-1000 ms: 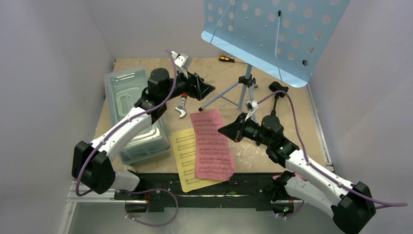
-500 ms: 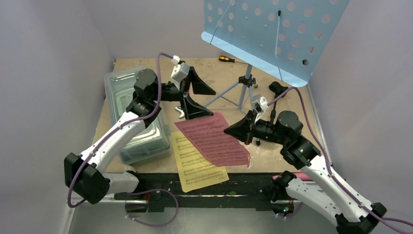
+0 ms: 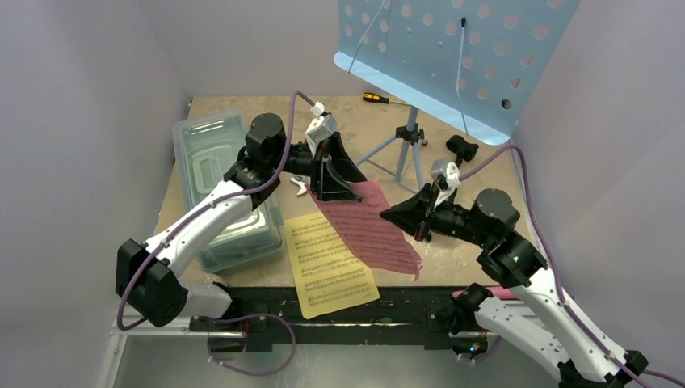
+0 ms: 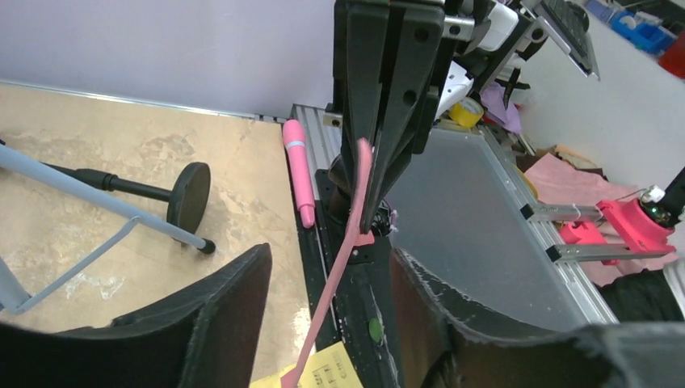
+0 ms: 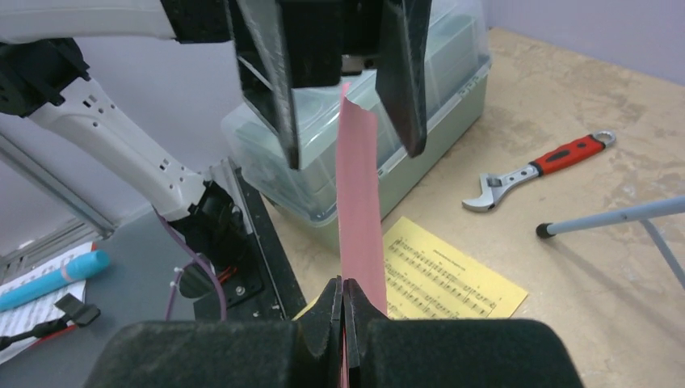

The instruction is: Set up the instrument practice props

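Music stand [image 3: 456, 61]: light blue perforated tray on a tripod, upright at the back of the desk [image 3: 242, 105]. Likely rigid but top-heavy, so take it by the pole, not the tray.

Pink page [image 3: 367, 226]: thin sheet-music paper, mid-desk, raised on edge between the two arms. Its lower corner is down near the desk front. The right end effector [image 5: 343, 295] is clamped on its near edge, jaws together with the paper pinched between. The left end effector [image 5: 355, 153] is apart, fingers straddling the far edge with gaps on both sides, no contact visible. Judgement: very light, floppy, creases or tears easily and slips out of a shallow pinch. Grab well inside the margin, two opposite edges, low tension.

Yellow page [image 3: 327, 263]: flat on the desk just left of the pink one, near end hanging over the front edge. Same paper, hard to pick flat; the overhang is the place to pinch.

Mic stand [image 4: 187, 206]: black, lying on its side on the desk, round base on edge. Probably base-heavy; grip the rod near the base.

Toy microphone [image 4: 297, 170]: pink, lying at the desk's front rail. Looks like smooth light plastic that may roll; grip mid-body.
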`<state>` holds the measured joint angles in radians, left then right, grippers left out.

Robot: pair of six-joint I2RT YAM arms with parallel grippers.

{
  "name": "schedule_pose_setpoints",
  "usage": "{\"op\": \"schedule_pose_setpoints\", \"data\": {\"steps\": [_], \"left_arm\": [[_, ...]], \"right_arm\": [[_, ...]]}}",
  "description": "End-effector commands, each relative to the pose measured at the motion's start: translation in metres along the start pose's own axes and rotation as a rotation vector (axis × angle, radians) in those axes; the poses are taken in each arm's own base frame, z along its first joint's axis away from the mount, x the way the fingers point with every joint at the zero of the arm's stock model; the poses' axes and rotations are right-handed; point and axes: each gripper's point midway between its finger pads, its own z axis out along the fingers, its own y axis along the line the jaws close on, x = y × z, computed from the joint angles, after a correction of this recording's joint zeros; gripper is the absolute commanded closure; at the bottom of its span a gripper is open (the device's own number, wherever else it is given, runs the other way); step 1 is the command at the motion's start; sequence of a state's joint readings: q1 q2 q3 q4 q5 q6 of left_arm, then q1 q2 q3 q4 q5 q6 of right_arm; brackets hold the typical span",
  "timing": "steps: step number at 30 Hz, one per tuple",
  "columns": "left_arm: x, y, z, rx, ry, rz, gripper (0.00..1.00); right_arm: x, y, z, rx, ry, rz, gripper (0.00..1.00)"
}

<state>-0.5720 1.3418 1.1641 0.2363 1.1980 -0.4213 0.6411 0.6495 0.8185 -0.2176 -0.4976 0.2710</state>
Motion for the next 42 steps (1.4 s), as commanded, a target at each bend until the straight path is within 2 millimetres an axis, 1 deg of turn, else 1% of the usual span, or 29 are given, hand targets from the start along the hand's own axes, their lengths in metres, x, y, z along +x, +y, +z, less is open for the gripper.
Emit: {"op": "schedule_pose_setpoints", "data": {"steps": [1,4,5,8,10,12,15,16,19,20,23,25,26,28,29,32,33,34,36,37,38,39,41,42], "left_arm": [[-0.016,-0.01,0.003,0.029,0.0,0.067,0.49],[-0.016,-0.009,0.002,0.013,-0.001,0.083,0.53],[-0.017,-0.008,0.002,0.008,-0.002,0.09,0.56],[-0.021,-0.012,0.001,0.014,-0.003,0.109,0.72],[-0.02,-0.013,0.001,0.014,-0.003,0.118,0.78],[-0.021,-0.012,0.001,0.014,-0.006,0.118,0.87],[-0.025,-0.021,0.001,0.048,-0.016,0.123,0.98],[-0.024,-0.023,0.001,0.053,-0.016,0.124,1.0],[-0.025,-0.023,0.001,0.056,-0.019,0.125,1.0],[-0.026,-0.024,0.001,0.056,-0.021,0.127,1.0],[-0.029,-0.024,0.001,0.05,-0.031,0.138,1.0],[-0.032,-0.026,0.001,0.045,-0.039,0.143,1.0],[-0.033,-0.027,0.0,0.046,-0.041,0.145,1.0],[-0.034,-0.03,-0.001,0.049,-0.044,0.157,1.0],[-0.033,-0.03,-0.001,0.045,-0.043,0.162,1.0],[-0.03,-0.026,-0.001,0.038,-0.036,0.152,1.0],[-0.03,-0.026,-0.001,0.04,-0.034,0.151,1.0],[-0.031,-0.026,-0.001,0.038,-0.035,0.148,1.0],[-0.031,-0.024,-0.001,0.025,-0.038,0.144,1.0],[-0.031,-0.024,-0.001,0.018,-0.038,0.146,1.0],[-0.032,-0.022,-0.001,0.007,-0.037,0.147,1.0],[-0.032,-0.022,-0.002,0.002,-0.035,0.147,0.93],[-0.036,-0.026,-0.004,-0.003,-0.037,0.16,0.74],[-0.039,-0.028,-0.006,-0.01,-0.039,0.177,0.64]], "right_arm": [[-0.032,0.005,-0.006,0.015,-0.109,-0.03,1.0],[-0.031,0.004,-0.006,0.025,-0.095,-0.02,1.0],[-0.029,0.004,-0.005,0.025,-0.086,-0.019,1.0],[-0.022,-0.002,-0.003,0.042,-0.056,-0.012,1.0],[-0.016,-0.005,-0.003,0.057,-0.039,-0.002,1.0],[-0.011,-0.006,-0.002,0.053,-0.034,0.009,1.0],[-0.006,-0.007,-0.001,0.052,-0.035,0.028,1.0],[-0.006,-0.006,0.0,0.047,-0.037,0.036,1.0],[-0.007,-0.003,0.002,0.026,-0.041,0.048,1.0],[-0.005,-0.003,0.003,0.019,-0.04,0.054,0.96],[0.01,-0.005,0.011,-0.003,-0.012,0.078,0.76],[0.026,-0.006,0.017,-0.03,0.028,0.102,0.59],[0.035,-0.008,0.019,-0.038,0.048,0.114,0.53],[0.049,-0.011,0.021,-0.034,0.074,0.132,0.51],[0.051,-0.013,0.02,-0.024,0.072,0.138,0.51],[0.05,-0.01,0.014,-0.026,0.05,0.136,0.53],[0.05,-0.01,0.013,-0.024,0.044,0.133,0.6],[0.049,-0.01,0.012,-0.019,0.043,0.13,0.69],[0.048,-0.011,0.011,-0.007,0.046,0.124,0.92],[0.044,-0.01,0.009,-0.006,0.039,0.117,1.0],[0.038,-0.008,0.008,-0.006,0.029,0.108,1.0],[0.034,-0.008,0.005,0.007,0.025,0.098,1.0],[0.022,-0.008,-0.003,0.038,0.008,0.068,1.0],[0.012,-0.006,-0.008,0.055,-0.008,0.047,1.0]]}}
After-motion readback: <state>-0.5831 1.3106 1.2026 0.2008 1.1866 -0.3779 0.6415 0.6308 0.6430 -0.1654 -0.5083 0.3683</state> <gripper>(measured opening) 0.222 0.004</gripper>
